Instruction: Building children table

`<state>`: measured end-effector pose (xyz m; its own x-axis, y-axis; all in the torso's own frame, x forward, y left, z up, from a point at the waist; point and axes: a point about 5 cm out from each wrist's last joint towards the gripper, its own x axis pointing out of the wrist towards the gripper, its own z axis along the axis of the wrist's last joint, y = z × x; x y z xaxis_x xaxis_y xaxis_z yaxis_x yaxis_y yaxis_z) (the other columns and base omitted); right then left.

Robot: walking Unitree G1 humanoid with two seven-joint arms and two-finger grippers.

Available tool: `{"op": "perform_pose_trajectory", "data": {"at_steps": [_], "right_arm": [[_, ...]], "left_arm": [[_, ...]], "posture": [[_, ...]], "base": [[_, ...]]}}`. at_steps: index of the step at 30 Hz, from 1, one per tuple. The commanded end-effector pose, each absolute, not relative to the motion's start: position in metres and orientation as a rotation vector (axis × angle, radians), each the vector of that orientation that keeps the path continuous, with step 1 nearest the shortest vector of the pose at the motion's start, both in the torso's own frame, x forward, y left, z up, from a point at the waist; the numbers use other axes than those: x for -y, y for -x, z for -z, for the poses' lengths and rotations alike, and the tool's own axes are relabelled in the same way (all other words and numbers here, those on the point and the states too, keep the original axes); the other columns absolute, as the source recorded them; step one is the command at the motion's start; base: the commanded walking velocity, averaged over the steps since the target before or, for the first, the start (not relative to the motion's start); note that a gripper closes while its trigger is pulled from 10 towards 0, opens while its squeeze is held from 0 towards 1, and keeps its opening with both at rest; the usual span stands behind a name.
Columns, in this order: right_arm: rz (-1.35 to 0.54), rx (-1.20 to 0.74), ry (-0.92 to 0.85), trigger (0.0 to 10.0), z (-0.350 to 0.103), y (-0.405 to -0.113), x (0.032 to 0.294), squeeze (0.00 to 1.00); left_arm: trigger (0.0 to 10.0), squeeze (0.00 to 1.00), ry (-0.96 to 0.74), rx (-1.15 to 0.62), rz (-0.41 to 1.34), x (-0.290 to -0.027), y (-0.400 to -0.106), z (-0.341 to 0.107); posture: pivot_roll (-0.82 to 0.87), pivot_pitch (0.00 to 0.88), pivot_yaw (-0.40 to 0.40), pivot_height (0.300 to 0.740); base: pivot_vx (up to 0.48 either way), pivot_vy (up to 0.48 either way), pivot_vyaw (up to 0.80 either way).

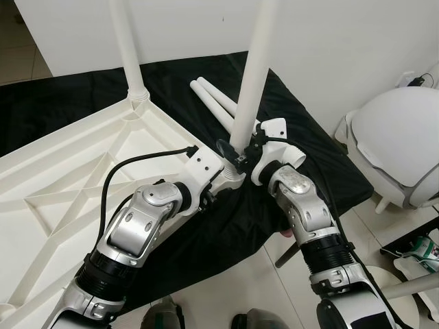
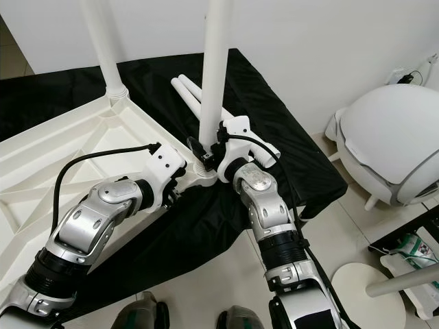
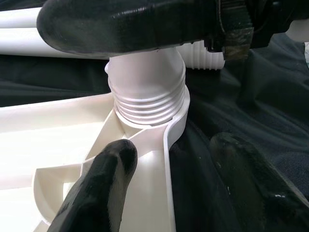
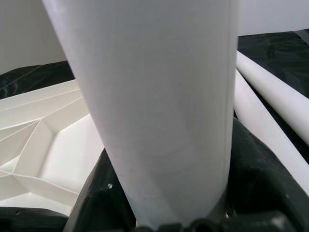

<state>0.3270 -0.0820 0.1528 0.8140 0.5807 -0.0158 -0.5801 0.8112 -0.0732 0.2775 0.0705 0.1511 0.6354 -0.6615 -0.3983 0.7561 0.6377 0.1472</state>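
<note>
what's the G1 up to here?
Assembling a kids' table. The white tabletop lies upside down on a black cloth. The right pincer is shut on a white leg standing in the corner socket; threads show below its grip. The left pincer is open at that corner. One leg is fitted, two spare legs lie nearby.

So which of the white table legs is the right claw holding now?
The upright leg at the tabletop's near corner, gripped by the right claw. Another leg stands untouched; two legs lie on the black cloth.
</note>
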Motion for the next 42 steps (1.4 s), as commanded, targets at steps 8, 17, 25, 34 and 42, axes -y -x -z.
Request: {"op": "perform_pose_trajectory", "data": {"at_steps": [8, 17, 25, 34, 42], "right_arm": [[-0.638, -0.121, 0.101, 10.0, -0.122, -0.318, 0.078, 0.00], [-0.574, -0.108, 0.072, 10.0, -0.123, -0.316, 0.075, 0.00], [-0.382, -0.072, 0.020, 10.0, -0.128, -0.322, 0.072, 0.00], [-0.199, -0.053, -0.006, 10.0, -0.126, -0.323, 0.074, 0.00], [-0.156, -0.036, -0.001, 10.0, -0.126, -0.322, 0.071, 0.00]], "left_arm": [[10.0, 0.00, -0.316, -0.322, 0.788, -0.073, -0.279, -0.152], [10.0, 0.00, -0.316, -0.319, 0.788, -0.073, -0.280, -0.153], [10.0, 0.00, -0.317, -0.312, 0.789, -0.072, -0.281, -0.155], [10.0, 0.00, -0.313, -0.309, 0.787, -0.071, -0.281, -0.155], [10.0, 0.00, -0.309, -0.306, 0.781, -0.072, -0.282, -0.156]], "posture": [[-0.03, 0.024, -0.002, 0.740], [-0.03, 0.022, -0.001, 0.740], [-0.03, 0.018, -0.004, 0.740], [-0.03, 0.016, -0.009, 0.740], [-0.02, 0.014, -0.017, 0.740]], "base": [[0.000, 0.000, 0.00], [0.000, 0.000, 0.00], [0.000, 0.000, 0.00], [0.000, 0.000, 0.00], [0.000, 0.000, 0.00]]}}
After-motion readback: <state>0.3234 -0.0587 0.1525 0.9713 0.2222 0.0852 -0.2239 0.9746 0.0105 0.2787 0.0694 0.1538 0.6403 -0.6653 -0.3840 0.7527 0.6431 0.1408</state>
